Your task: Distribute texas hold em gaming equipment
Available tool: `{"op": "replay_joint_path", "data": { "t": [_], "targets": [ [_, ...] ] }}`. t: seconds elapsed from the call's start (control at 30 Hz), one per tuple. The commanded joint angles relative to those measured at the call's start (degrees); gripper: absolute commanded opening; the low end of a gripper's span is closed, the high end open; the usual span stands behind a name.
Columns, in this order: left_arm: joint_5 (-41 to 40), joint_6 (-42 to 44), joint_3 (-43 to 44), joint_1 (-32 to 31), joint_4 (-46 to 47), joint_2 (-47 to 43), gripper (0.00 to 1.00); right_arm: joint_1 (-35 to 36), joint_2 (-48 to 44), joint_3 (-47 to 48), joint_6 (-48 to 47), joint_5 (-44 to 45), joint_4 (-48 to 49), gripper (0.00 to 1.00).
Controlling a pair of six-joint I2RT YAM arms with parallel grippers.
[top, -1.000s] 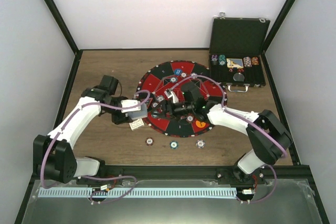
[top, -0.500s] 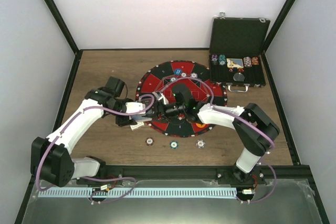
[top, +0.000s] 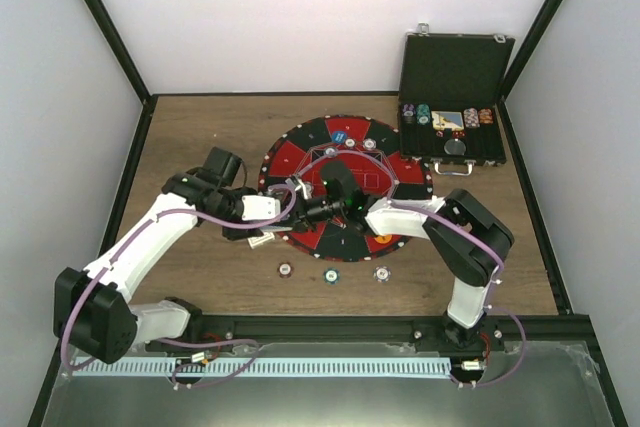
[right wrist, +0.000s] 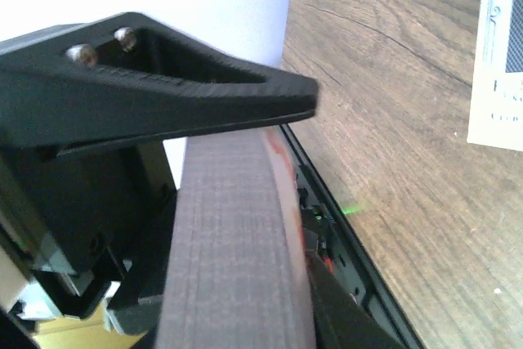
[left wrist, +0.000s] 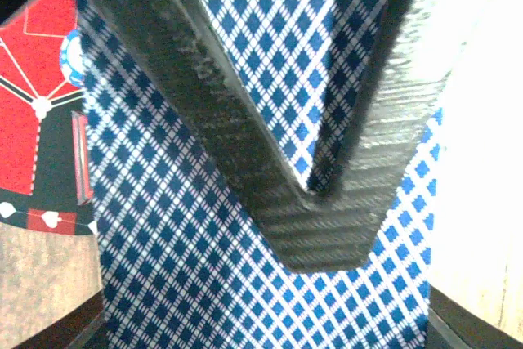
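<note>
My left gripper (top: 272, 213) hovers at the left rim of the red-and-black mat (top: 385, 175), shut on a stack of playing cards (left wrist: 204, 267) with blue-diamond backs; a V-shaped fingertip lies over the top card. My right gripper (top: 299, 211) reaches left across the mat to the same stack. In the right wrist view the stack's grey edge (right wrist: 229, 251) fills the space between its upper finger (right wrist: 163, 87) and its lower one, which are closed on it. Three striped chips (top: 330, 274) lie on the wood in front of the mat. An orange button (top: 381, 238) and a blue one (top: 341, 136) rest on the mat.
A single white-faced card (top: 260, 239) lies on the wood under the left gripper, also seen as the card (right wrist: 498, 55) in the right wrist view. The open black case (top: 455, 67) with chip rows stands at the back right. The black frame rail (right wrist: 359, 267) runs along the front of the table.
The right gripper has slid left across the mat to the card stack and closed on it. The left arm has shifted slightly toward the mat with the stack still held.
</note>
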Motion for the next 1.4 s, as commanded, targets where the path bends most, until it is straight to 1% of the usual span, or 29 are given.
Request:
{"op": "replay_joint_path", "data": {
  "t": [0.0,0.03,0.07,0.1,0.13,0.37,0.57,0.73,0.9,1.03,1.27,1.37],
  "targets": [
    [-0.6,-0.8,-0.5,-0.8,3.9,-1.1,0.30,0.9,-0.5,-1.1,4.6,-2.4,9.7,0.10],
    [-0.7,-0.9,-0.4,-0.7,3.9,-1.0,0.60,1.0,-0.6,-1.4,4.8,-2.4,9.9,0.06],
    [-0.9,-1.1,-0.4,-0.8,3.5,-0.8,0.83,1.0,-0.7,-1.6,4.7,-2.3,9.7,0.03],
    [-1.0,-1.3,-0.3,-0.7,3.2,-0.6,0.98,1.0,-0.7,-1.7,4.6,-2.2,9.6,0.02],
    [-1.1,-1.8,-0.2,-0.8,3.3,-0.5,1.00,1.0,-0.6,-1.9,4.6,-2.2,9.7,0.01],
    [0.9,-1.8,0.2,-0.9,3.2,-2.5,1.00,1.5,0.1,-2.4,4.5,-1.9,9.4,0.01],
    [7.3,2.6,1.4,-0.8,-1.7,-2.3,1.00,2.7,1.3,-0.3,4.3,-2.4,9.1,0.01],
    [9.7,3.1,1.1,-0.9,-1.5,-2.5,0.98,3.1,1.4,0.2,4.3,-2.4,9.1,0.01],
    [11.7,3.0,0.9,-0.9,-2.1,-2.6,0.88,3.2,1.7,0.2,5.1,-2.6,10.1,0.01],
    [12.1,3.2,0.1,-0.9,-2.4,-3.3,0.84,3.2,1.8,0.4,5.3,-2.6,10.4,0.01],
    [11.1,3.7,-0.9,-0.9,-2.4,-3.8,0.63,3.2,2.2,0.2,6.4,-3.0,12.3,0.01],
    [11.2,3.6,-1.1,-0.9,-2.4,-3.9,0.61,3.2,2.2,0.1,7.0,-3.1,13.3,0.01]
  ]
}}
